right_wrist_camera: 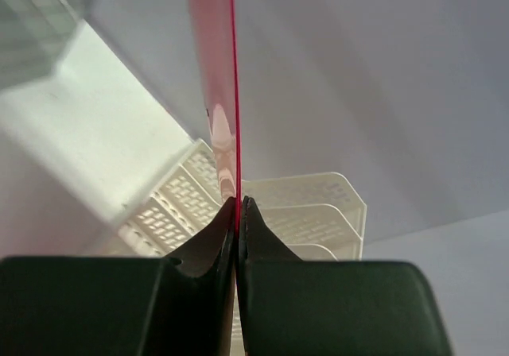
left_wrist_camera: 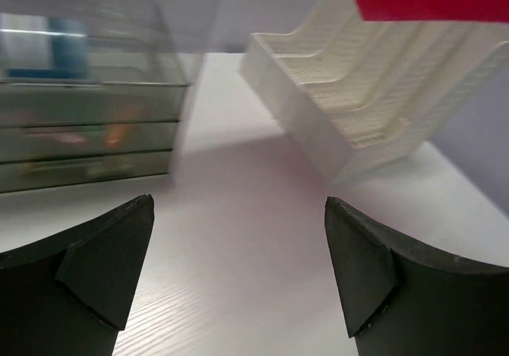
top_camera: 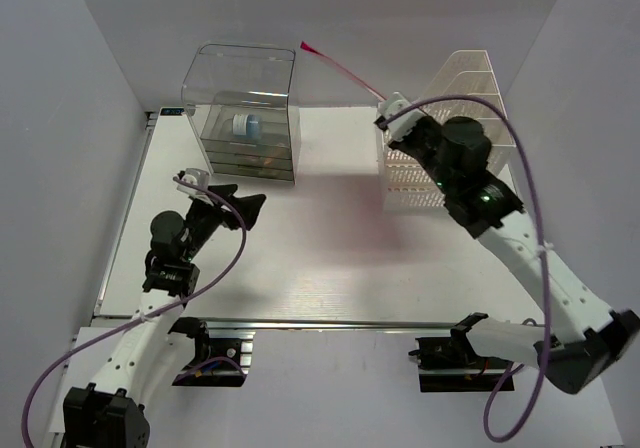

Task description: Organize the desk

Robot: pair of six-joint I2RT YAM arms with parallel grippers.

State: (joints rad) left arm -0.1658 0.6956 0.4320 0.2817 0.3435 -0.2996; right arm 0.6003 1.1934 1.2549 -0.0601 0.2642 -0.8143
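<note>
Currently the filing step looks to be in hand. The right claw [top_camera: 388, 116] is pressed together on 1 edge of a thin red sheet [top_camera: 340, 68], holding it raised and slanted to the left of the white mesh file rack [top_camera: 470, 73]. The rack stands at the far right of the desk [top_camera: 320, 258], which lies beneath both arms with its silver rail by their bases. The left claw [top_camera: 248, 204] hangs spread and empty above the desk, near the clear drawer box [top_camera: 245, 78]. Next, I judge, the sheet needs lining up with 1 rack slot and lowering edge-first before release. Being so thin, it may flex or catch a divider.
</note>
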